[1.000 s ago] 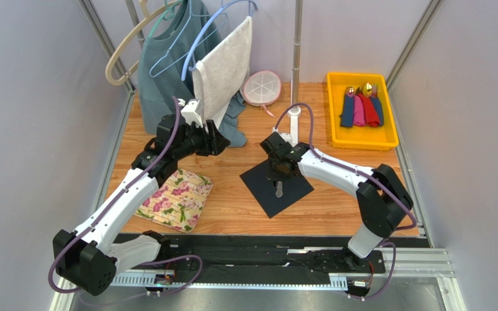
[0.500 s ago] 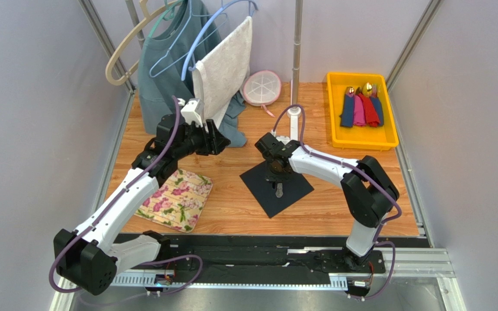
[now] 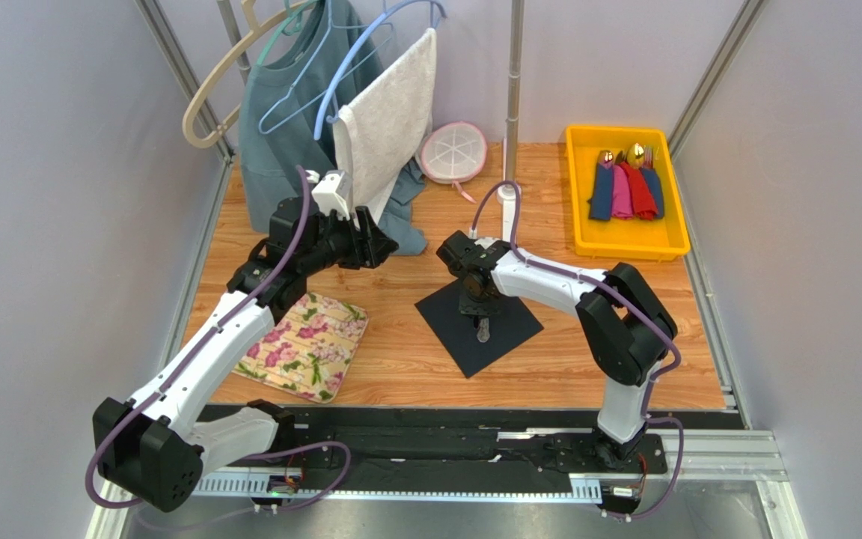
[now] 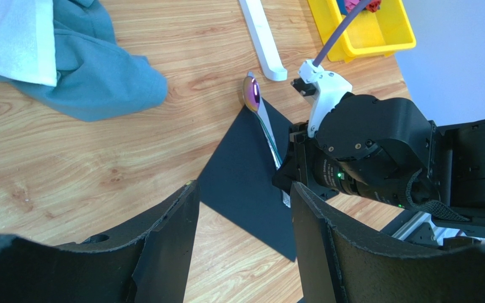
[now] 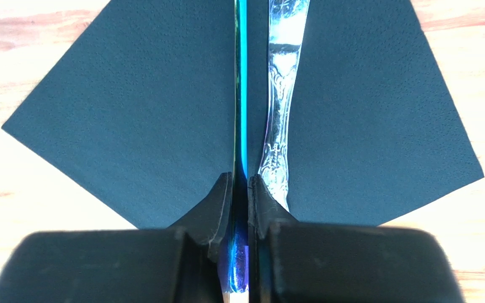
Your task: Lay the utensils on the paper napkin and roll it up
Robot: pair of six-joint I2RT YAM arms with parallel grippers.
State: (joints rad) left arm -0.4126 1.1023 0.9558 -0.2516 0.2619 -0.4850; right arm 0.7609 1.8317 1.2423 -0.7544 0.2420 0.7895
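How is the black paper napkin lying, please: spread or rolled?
Spread: the thin black paper napkin lies as one flat open sheet on the wooden table, corners unfolded.

Floral mat (image 3: 303, 345): near left.
Yellow tray (image 3: 627, 238): far right, holds rolled napkins (image 3: 627, 191).
Teal sweatshirt (image 3: 278, 135), white towel (image 3: 385, 124): hanging, far left.

Seen from above, the right gripper (image 3: 478, 314) covers nearly all of the utensils (image 3: 483, 335) on the black paper napkin (image 3: 511, 328); just a short tip shows at six o'clock of it, too small to name. At the right wrist, both slim handles run off the picture at twelve o'clock, heads unseen. From the left wrist, the spoon (image 4: 251, 95) loses its handle behind that gripper, and the yellow tray (image 4: 378, 35) at one o'clock is cropped.
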